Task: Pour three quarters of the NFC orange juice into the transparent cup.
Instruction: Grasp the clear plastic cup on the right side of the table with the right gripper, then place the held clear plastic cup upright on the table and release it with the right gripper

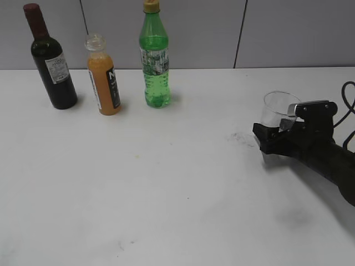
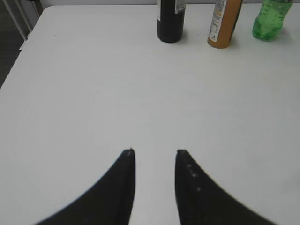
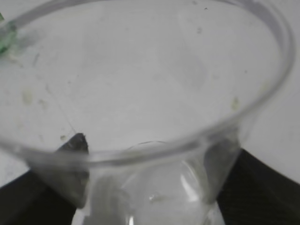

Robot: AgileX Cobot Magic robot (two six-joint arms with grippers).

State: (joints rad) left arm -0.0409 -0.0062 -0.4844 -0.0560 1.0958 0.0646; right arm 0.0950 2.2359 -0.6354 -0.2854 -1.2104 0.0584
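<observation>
Clear plastic NFC orange juice bottle (image 1: 104, 76) stands far left between a dark wine bottle (image 1: 51, 60) and a green bottle (image 1: 155, 55); open tabletop (image 1: 166, 177) separates it from the short transparent cup (image 1: 278, 111), between the right gripper's closing fingers. The left gripper (image 2: 154, 159) is spread.

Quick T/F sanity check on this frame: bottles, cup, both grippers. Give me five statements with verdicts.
1. The small clear plastic bottle of orange juice stands between the dark wine bottle and the green plastic bottle. True.
2. The juice bottle is capped. False: its neck is open.
3. The right gripper is closing on the clear colourless tumbler. True.
4. The tumbler holds juice. False: it is empty.
5. The left gripper grips the juice bottle. False: it is open, holding nothing.
</observation>
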